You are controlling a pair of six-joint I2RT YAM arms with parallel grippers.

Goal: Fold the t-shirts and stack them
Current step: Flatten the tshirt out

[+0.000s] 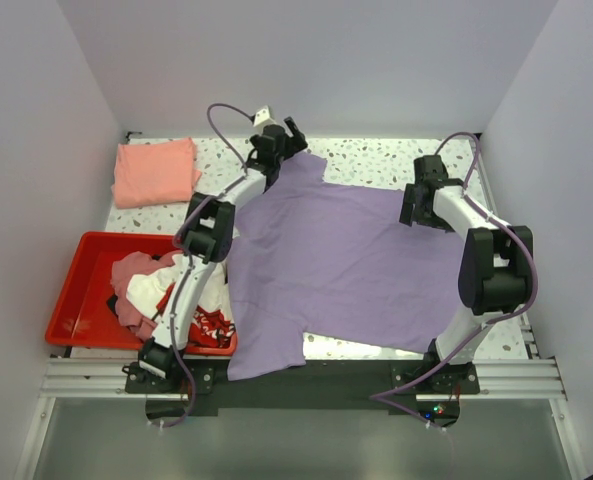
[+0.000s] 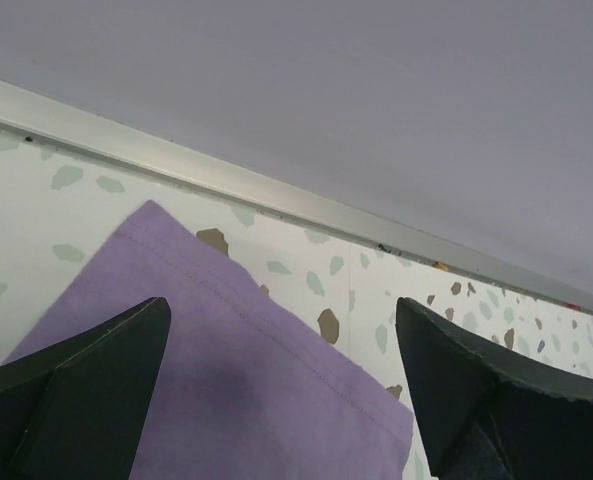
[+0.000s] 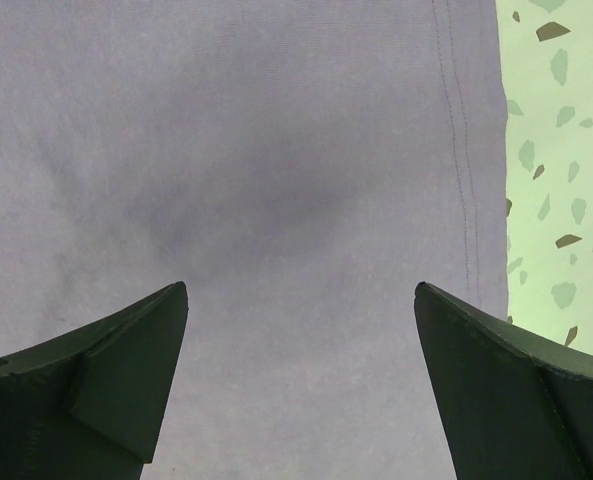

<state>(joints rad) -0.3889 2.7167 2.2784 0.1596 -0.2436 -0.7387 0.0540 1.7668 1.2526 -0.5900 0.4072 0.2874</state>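
lavender tee [image 1: 346, 260] at centre; left gripper [image 2: 281, 330] at 11 o'clock, right gripper [image 3: 301, 300] at 2 — both released; red tray [image 1: 68, 300] of tees [image 1: 146, 285] at 8; salmon tee [image 1: 156, 172] at 10.

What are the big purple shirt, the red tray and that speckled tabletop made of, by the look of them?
The purple shirt looks like soft matte knit cloth, perhaps cotton: it lies limp, hems stitched. The red tray seems moulded plastic: smooth, evenly coloured, raised rim. The tabletop is white with coloured flecks, terrazzo-like; stone or printed laminate, I cannot tell.
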